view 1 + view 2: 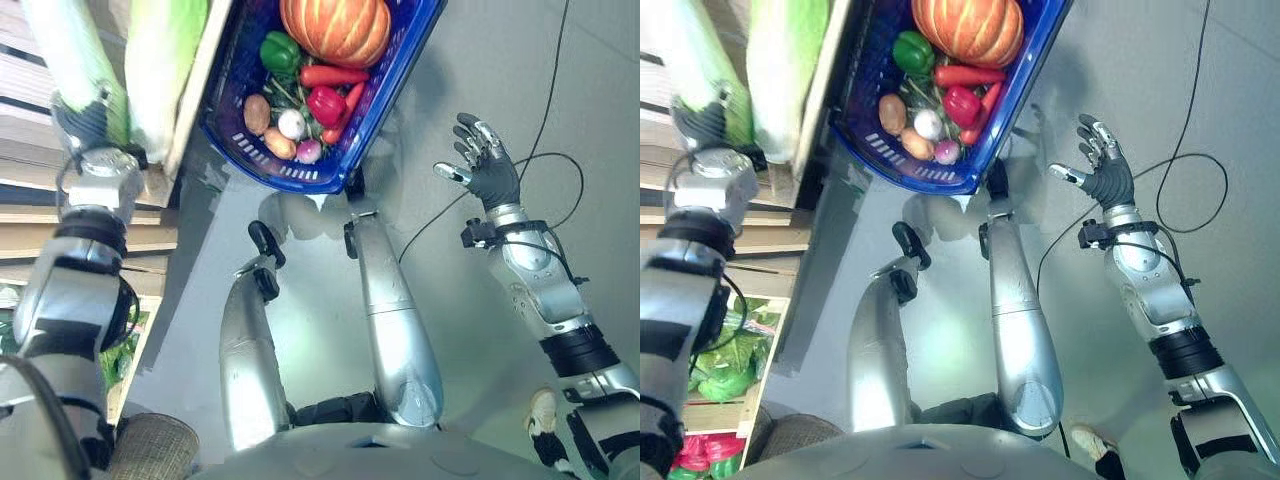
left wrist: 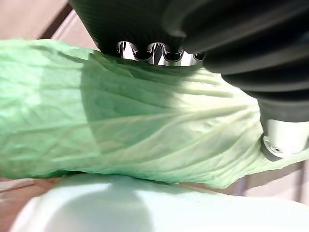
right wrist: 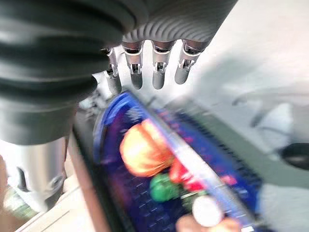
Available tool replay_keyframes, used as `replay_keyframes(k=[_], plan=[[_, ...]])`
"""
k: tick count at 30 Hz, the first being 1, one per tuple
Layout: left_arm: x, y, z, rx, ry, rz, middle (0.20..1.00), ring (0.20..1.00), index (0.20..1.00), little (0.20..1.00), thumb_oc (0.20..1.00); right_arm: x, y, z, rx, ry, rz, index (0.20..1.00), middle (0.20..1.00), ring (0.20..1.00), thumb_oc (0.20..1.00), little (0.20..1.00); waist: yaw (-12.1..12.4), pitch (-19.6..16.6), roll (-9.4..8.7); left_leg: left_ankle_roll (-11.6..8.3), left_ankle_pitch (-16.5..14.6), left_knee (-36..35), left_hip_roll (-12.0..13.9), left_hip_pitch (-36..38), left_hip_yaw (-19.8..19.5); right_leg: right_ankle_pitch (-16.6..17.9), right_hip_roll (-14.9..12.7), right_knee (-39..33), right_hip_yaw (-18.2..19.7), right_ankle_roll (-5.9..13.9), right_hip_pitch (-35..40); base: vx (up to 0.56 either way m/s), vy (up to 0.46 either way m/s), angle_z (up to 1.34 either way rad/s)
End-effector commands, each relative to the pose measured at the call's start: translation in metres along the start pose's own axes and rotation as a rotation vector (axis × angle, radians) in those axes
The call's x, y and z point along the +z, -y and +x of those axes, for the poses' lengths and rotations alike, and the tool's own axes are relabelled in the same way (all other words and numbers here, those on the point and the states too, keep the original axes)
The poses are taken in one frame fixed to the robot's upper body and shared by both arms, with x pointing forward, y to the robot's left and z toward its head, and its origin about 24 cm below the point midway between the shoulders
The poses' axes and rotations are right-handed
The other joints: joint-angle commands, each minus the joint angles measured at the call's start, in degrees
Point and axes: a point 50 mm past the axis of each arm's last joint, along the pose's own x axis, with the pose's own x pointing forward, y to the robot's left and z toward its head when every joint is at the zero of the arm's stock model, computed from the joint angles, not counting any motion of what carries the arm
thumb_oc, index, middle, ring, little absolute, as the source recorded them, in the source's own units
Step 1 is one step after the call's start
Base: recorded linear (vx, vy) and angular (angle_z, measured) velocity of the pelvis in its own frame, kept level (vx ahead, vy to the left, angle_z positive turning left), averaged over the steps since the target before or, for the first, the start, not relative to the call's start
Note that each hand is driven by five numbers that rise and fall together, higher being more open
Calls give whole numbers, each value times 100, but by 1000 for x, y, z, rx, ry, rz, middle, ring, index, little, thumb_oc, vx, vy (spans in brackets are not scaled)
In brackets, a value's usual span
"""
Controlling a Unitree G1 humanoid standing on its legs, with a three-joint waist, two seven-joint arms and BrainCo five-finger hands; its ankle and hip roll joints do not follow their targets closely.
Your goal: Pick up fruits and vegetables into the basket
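A blue basket sits over the grey floor beside a wooden shelf edge. It holds a pumpkin, a green pepper, a red pepper, carrots, a potato and an onion. My left hand is on the shelf, curled round the lower end of a pale green cabbage; its leaf lies close under the palm. A second cabbage lies beside it. My right hand hangs open and holds nothing, right of the basket.
Lower down the shelf, a crate holds leafy greens and red produce. A person's shoe stands on the grey floor at the lower right. Open floor spreads to the right of the basket.
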Motion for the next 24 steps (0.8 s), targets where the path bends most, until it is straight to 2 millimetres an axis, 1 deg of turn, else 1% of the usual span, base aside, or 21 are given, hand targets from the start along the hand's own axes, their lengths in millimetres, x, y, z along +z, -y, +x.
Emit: replay_keyframes(k=[1, 2, 3, 5, 8, 10, 12, 14, 17, 18, 23, 24], plan=[[-18, 3, -17, -44, 111, 9, 200, 200, 200, 200, 200, 20, 1, -9, 16, 125, 4, 1000, 1000, 1000, 1000, 1000, 55, -125, 26, 438, 107, -56, -214, -211, 295, -662, -102, -111, -291, 385, 542, -20, -91, 10], [-18, 5, -22, -58, 146, 11, 200, 200, 200, 200, 200, 20, 2, -9, 19, 121, 8, 1000, 1000, 1000, 1000, 1000, 110, -125, 37, 438, 118, -114, -223, -99, 292, -652, -131, -167, -334, 397, 675, -18, -105, 8], [-18, 5, -30, -77, 212, 22, 200, 200, 200, 200, 200, 25, 4, -9, 23, 146, -4, 1000, 1000, 1000, 1000, 1000, 200, -125, 61, 440, 130, -192, -248, 53, 281, -641, -164, -266, -402, 412, 881, -17, -110, 10], [-12, 4, -37, -93, 310, 49, 200, 200, 200, 200, 200, 33, 4, -8, 33, 184, -15, 1000, 1000, 1000, 1000, 1000, 297, -125, 72, 444, 134, -251, -269, 164, 266, -636, -192, -352, -476, 424, 1053, -22, -124, 9], [8, 1, -53, -150, 484, 70, 200, 200, 200, 200, 200, 43, 2, 0, 48, 196, 10, 1000, 1000, 1000, 1000, 1000, 515, -125, 65, 456, 126, -286, -312, 288, 184, -645, -208, -418, -597, 434, 1305, -31, -178, 10], [21, 1, -62, -188, 573, 66, 200, 200, 200, 200, 200, 49, -1, 6, 44, 212, 14, 1000, 1000, 1000, 1000, 1000, 629, -125, 39, 480, 111, -297, -340, 348, 123, -664, -196, -428, -658, 427, 1429, -32, -189, 14], [30, 4, -72, -242, 627, 44, 200, 200, 200, 200, 200, 51, -5, 10, 31, 201, 38, 1000, 1000, 1000, 1000, 1000, 734, -125, 9, 511, 99, -307, -361, 401, 76, -669, -187, -429, -714, 428, 1525, -36, -182, 15], [36, 8, -85, -311, 676, 15, 200, 200, 200, 200, 200, 52, -13, 14, 30, 193, 63, 1000, 1000, 1000, 1000, 1000, 843, -125, -30, 544, 88, -317, -377, 451, 18, -681, -180, -422, -778, 433, 1631, -36, -182, 14], [44, 18, -103, -419, 755, -7, 200, 200, 200, 200, 200, 47, -25, 21, 54, 118, 96, 1000, 1000, 1000, 1000, 1000, 969, -125, -53, 583, 111, -367, -402, 548, -45, -651, -173, -475, -850, 441, 1774, -55, -171, 13], [50, 21, -113, -473, 798, -20, 200, 200, 200, 200, 200, 45, -32, 24, 86, 88, 114, 1000, 1000, 1000, 1000, 1000, 1026, -125, -68, 640, 289, -446, -397, 505, -6, -468, -196, -594, -928, 404, 1765, -94, -140, 12], [63, 31, -139, -678, 904, -70, 200, 200, 200, 200, 200, 40, -55, 32, 197, 9, 210, 1000, 1000, 1000, 1000, 1000, 1206, -125, -83, 676, 332, -553, -393, 684, -56, -420, -232, -716, -1047, 436, 2002, -35, -126, 14], [67, 35, -148, -752, 931, -82, 200, 200, 200, 200, 200, 38, -63, 33, 237, -18, 249, 1000, 1000, 1000, 1000, 1000, 1259, -125, -87, 685, 342, -581, -406, 736, -80, -413, -240, -744, -1082, 445, 2075, -7, -108, 12]])
